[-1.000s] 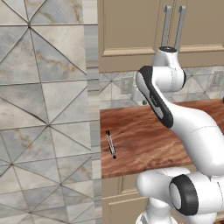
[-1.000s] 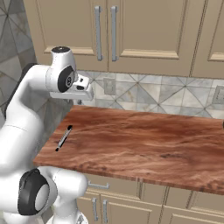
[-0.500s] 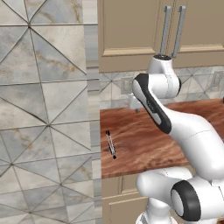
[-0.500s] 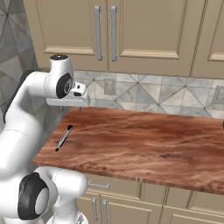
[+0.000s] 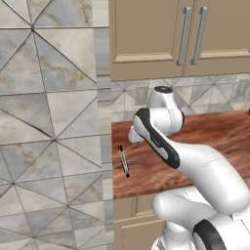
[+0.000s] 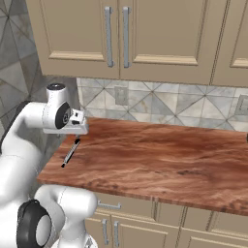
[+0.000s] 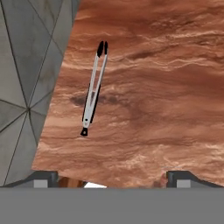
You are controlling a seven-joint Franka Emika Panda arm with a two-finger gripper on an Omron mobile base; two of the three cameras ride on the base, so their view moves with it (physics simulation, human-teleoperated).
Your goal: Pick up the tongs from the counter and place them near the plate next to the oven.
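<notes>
Beige cabinets above, reddish wood-grain table (image 5: 215, 132) below, tiled wall at left. Left base view: tongs (image 5: 123, 160) flat near table's left end, close to front edge, untouched; arm bent over them, pincer visible at left of wrist.

Right base view: tongs (image 6: 70, 151) on table (image 6: 160, 160) just below and forward of wrist.

Hand view: pincer (image 7: 111, 177) spread wide, nothing between tips; tongs (image 7: 93, 92) ahead, left of centre, skewed to pincer line.

Risk: descent without shifting left and rotating would close beside slim handles, or nudge them toward nearby edge.
</notes>
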